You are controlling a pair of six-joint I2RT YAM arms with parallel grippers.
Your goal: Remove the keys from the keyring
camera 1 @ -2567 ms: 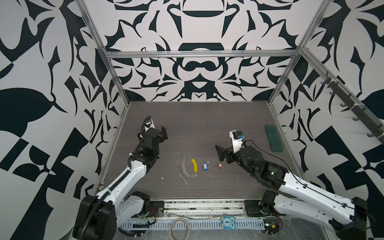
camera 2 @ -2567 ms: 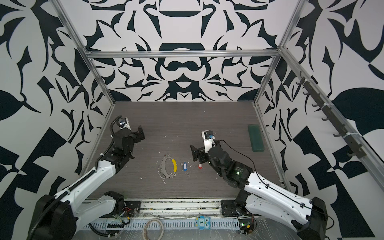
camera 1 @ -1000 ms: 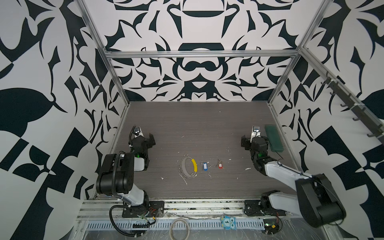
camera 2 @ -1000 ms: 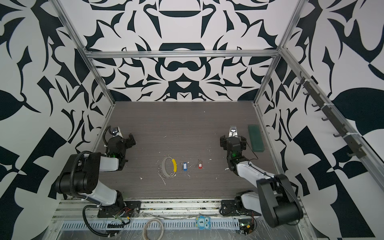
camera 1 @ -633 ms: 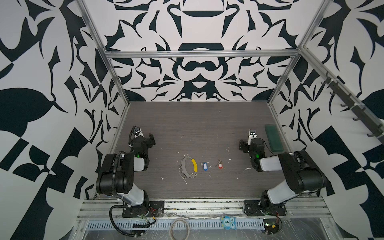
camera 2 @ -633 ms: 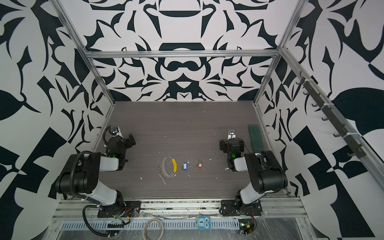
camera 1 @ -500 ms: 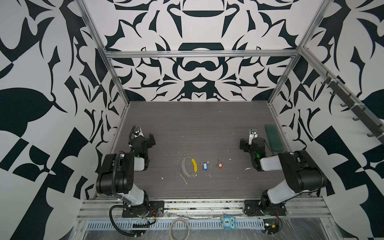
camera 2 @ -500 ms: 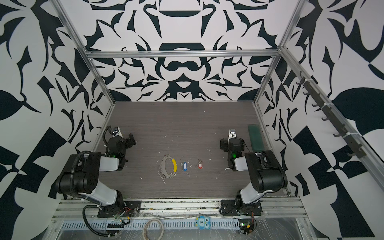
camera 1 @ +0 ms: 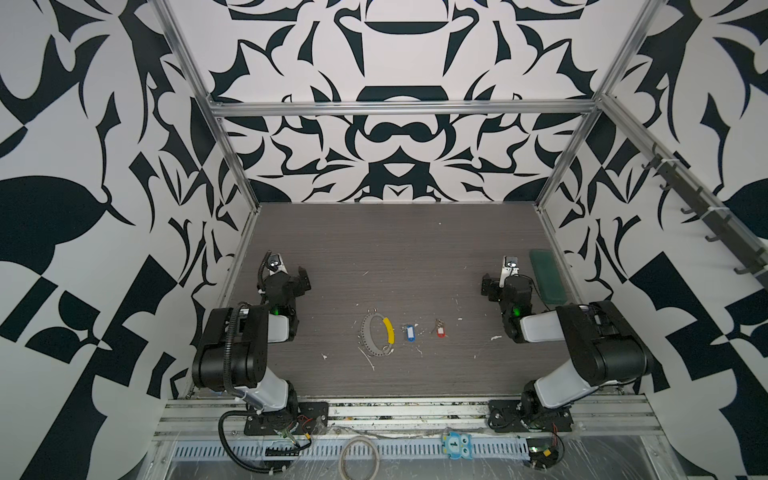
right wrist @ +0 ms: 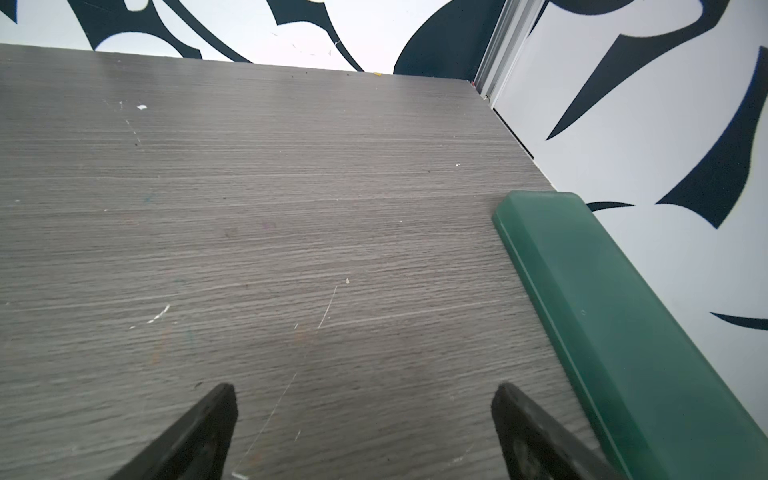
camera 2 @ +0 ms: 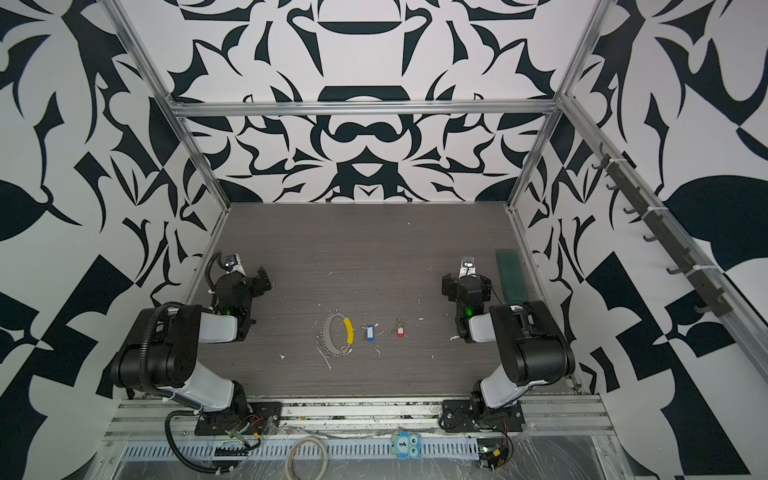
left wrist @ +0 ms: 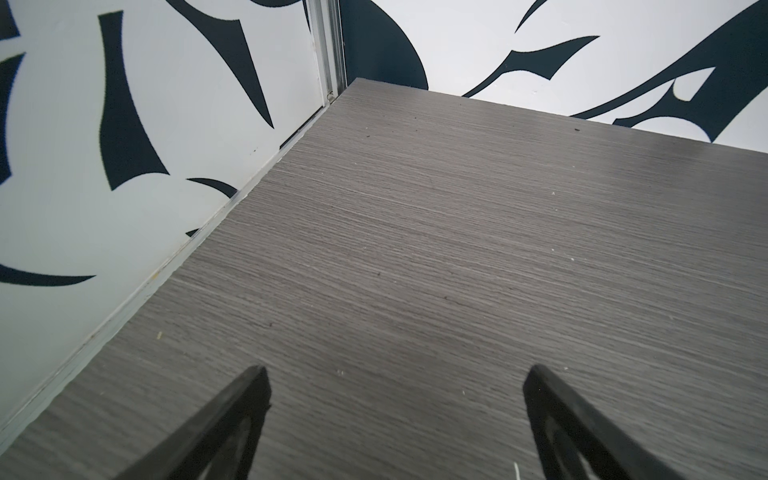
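Now that both arms sit folded back at their bases, not stretched toward the middle as a couple of secs ago, nothing is near the work. L gripper (left wrist: 397, 374) is wide open w/ only bare table (camera 1: 395, 249) between its tips. R gripper (right wrist: 365, 388) is likewise open and empty, no longer by the red key (camera 1: 440, 331).

The keyring (camera 1: 365, 337) lies flat mid-table near the front, its yellow section (camera 1: 387, 328) on the side facing the keys. The blue key (camera 1: 410, 333) lies just beside that yellow part, apart from the loop. The red key is further right, apart from both. Neither seems threaded on the loop, so the task looks done and the pull-back reads as a return to rest. That's a judgement, since the tiny rings are too small to check.

Around: a green block (right wrist: 602, 311) lies along the R wall, just beside the R gripper, and white flecks are scattered on the table. A beige hoop (camera 1: 359, 459) and a small owl tag (camera 1: 455, 444) sit on the front rail, off the table. Nothing blocks the way to keyring or keys, should a re-grasp be needed.
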